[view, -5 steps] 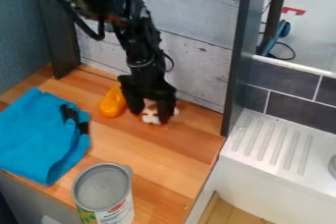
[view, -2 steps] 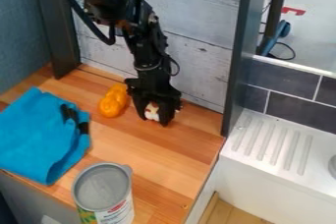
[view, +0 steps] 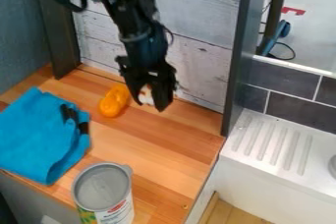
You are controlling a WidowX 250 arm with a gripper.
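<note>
- Raised since the earlier frame, the claw [view: 150,106] has come up from the table [view: 148,142], and the small white thing [view: 147,96] has come up with it.
- Its fingers are parted by roughly the width of the white thing, which sits between them, partly covered; they appear to have hold of it.
- Because claw and thing rose together, the grasp seems to have worked, and the work in hand looks to be at the lifting stage, with the piece probably off the wood.
- The white thing now shows near the foot of the pale plank wall [view: 197,70], to the right of the orange toy [view: 114,101] in the view.
- That orange toy lies where it did, apart from the claw.
- Unmoved too are the blue cloth [view: 41,137] with its black straps, at the view's left, and the can [view: 101,188] at the near edge.
- Beyond the dark post stands a white sink [view: 272,176] with a ridged top.
</note>
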